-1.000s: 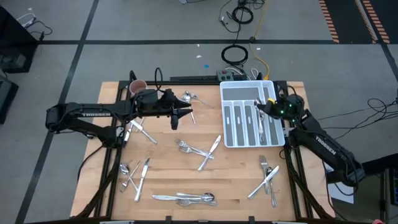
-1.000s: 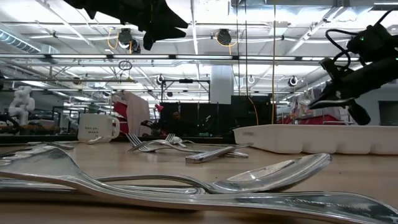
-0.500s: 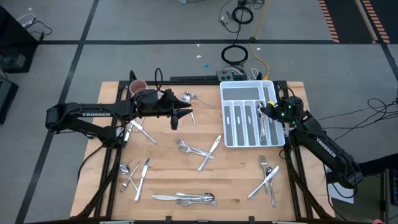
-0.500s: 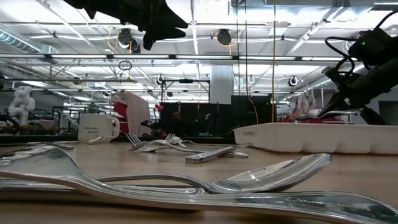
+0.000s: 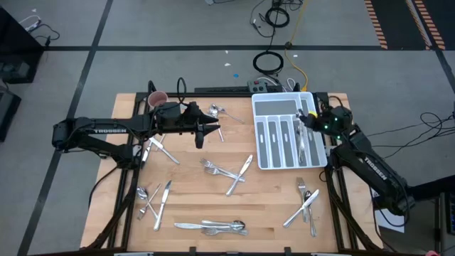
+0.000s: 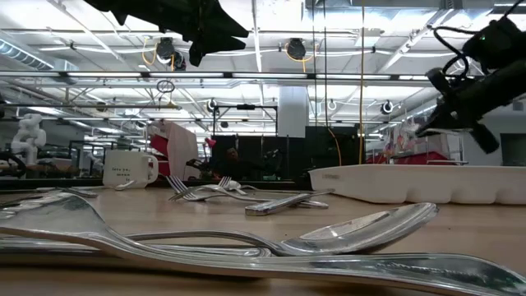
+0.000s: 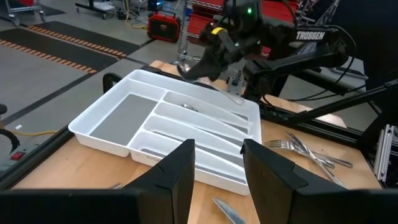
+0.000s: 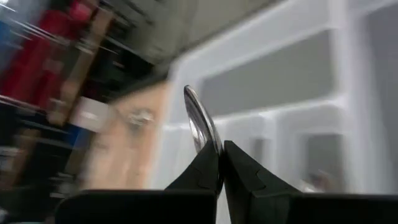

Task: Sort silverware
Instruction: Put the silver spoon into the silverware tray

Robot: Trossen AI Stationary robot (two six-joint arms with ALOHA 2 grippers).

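Note:
The silverware lies scattered on the wooden table: forks and a knife (image 5: 226,171) in the middle, more pieces near the front edge (image 5: 213,226), at the left (image 5: 153,199) and at the right (image 5: 306,203). The white tray (image 5: 284,131) stands at the back right, with pieces in its slots. Over the tray's right side, my right gripper (image 5: 304,118) is shut on one silver piece (image 8: 199,124). My left gripper (image 5: 213,131) hangs above the table's back left, open, with nothing between its fingers (image 7: 217,168). My right gripper pinches a slim silver piece between its two fingers. The piece's rounded end (image 8: 196,115) stands out past the fingertips; what lies behind them is hidden. The fingers slant down from the table's right side. The piece is lifted clear above the tray (image 7: 168,124).
A pink-and-white mug (image 5: 157,98) stands at the back left corner, beside my left arm. Spoons (image 5: 220,112) lie near the back edge and a knife (image 5: 162,151) lies under the left arm. Bare wood shows between the tray and the middle pile.
My right gripper, still shut on its silver piece, has dipped toward the tray and then risen a little above it, rolling its wrist as it went. The piece stays clear of the tray.

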